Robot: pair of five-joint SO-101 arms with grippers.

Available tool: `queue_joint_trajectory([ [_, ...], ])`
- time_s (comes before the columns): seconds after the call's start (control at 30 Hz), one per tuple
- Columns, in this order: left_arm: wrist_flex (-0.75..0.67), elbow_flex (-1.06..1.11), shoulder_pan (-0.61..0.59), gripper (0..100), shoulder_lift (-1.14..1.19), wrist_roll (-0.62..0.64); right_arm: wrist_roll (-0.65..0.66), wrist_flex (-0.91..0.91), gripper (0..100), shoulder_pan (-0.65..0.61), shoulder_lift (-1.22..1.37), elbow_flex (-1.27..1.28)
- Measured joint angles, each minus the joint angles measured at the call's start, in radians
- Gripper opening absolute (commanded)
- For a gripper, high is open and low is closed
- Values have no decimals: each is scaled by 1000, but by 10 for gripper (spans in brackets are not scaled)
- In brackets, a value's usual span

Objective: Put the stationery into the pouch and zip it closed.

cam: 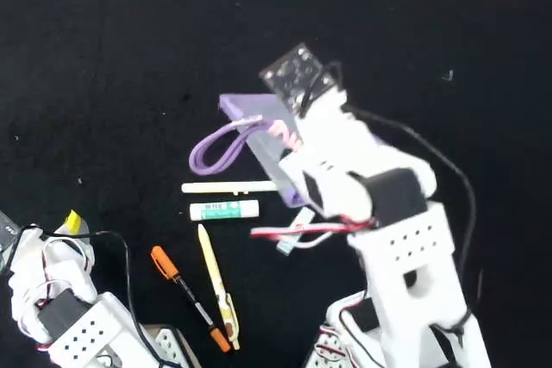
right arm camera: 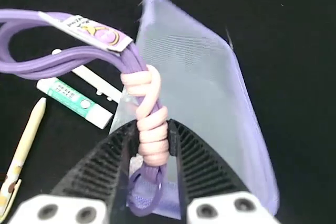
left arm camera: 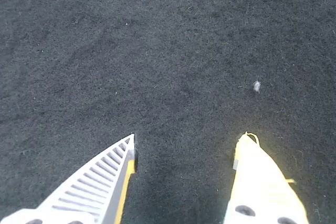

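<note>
A purple mesh pouch [cam: 255, 123] [right arm camera: 205, 93] lies mid-table with its purple strap [cam: 214, 147] [right arm camera: 63, 59] looped out to one side. My right gripper [right arm camera: 152, 132] is shut on the pink cord wrap [right arm camera: 150, 124] at the strap's base, over the pouch's near end. On the cloth beside the pouch lie a white pen [cam: 228, 187] [right arm camera: 92, 80], a green-and-white stick [cam: 224, 209] [right arm camera: 73, 100], a yellow pen [cam: 216, 286] [right arm camera: 23, 148] and an orange marker [cam: 185, 295]. My left gripper [left arm camera: 186, 145] stands open over bare black cloth at the near left, holding nothing.
Black cloth [cam: 103, 84] covers the whole table. The right arm's body [cam: 388, 213] and its cables rise over the near right side. The left arm [cam: 52, 299] sits folded at the near left corner. A small white speck [left arm camera: 256, 85] lies on the cloth.
</note>
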Motion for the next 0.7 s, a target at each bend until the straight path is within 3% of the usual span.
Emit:
queue_joint_trajectory([
  [0.2,9,0,0,305,0,0,-5,-55,12,-153,-51,75],
  [0.4,9,0,2,306,0,0,-5,-137,12,-186,-52,166],
  [0.7,9,0,2,305,0,-2,-6,-571,12,-189,-54,523],
])
